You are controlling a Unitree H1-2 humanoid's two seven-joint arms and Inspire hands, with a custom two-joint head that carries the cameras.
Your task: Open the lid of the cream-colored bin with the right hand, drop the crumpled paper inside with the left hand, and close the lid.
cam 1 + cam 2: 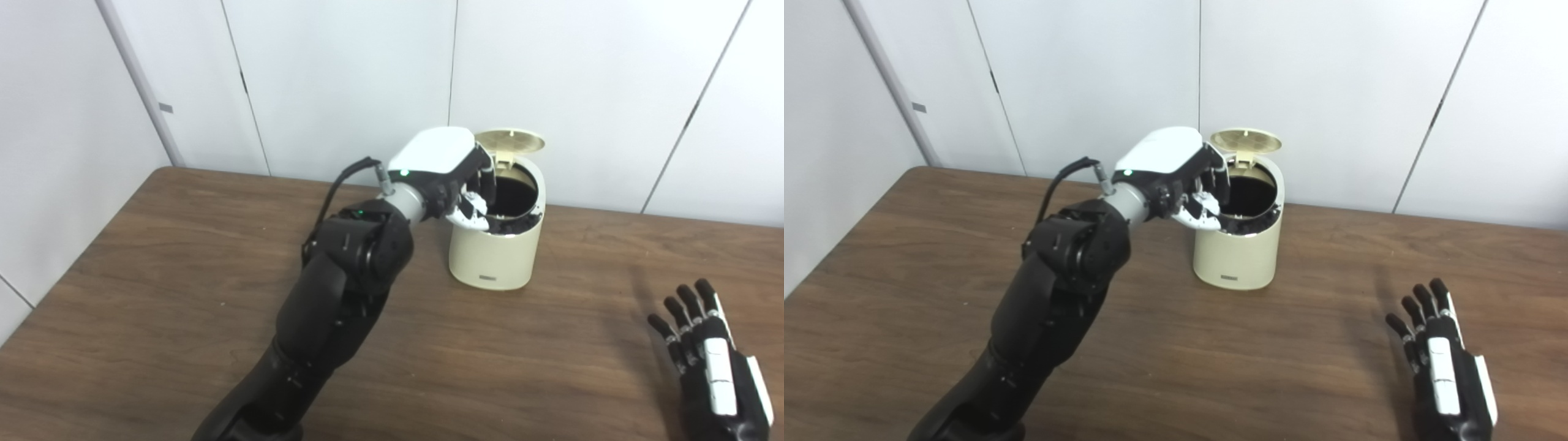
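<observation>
Cream-colored bin point(495, 245) standing upright at the far middle of the wooden table point(184, 294), its long axis vertical and its mouth facing straight up. The round lid point(510, 140) is raised on a hinge at the far rim, its underside tilted toward the viewer, so the dark opening is exposed.

The left hand point(456, 184) is poised at the near-left edge of the bin's mouth, palm down, with its fingers point(474, 208) curled inward over the rim. Something pale lies within the curled fingers; whether this is the crumpled paper or only the pale finger segments cannot be told, and no paper is visible elsewhere on the table or inside the bin.

The right hand point(713, 361) rests at the near right of the table, well apart from the bin, fingers spread and extended toward the far side, holding nothing.

Judged from this arrangement, the lid-opening step is done and the drop is in hand: the opening lies directly below and just right of the left fingers. For closing, the lid lies far and left of the right hand.
</observation>
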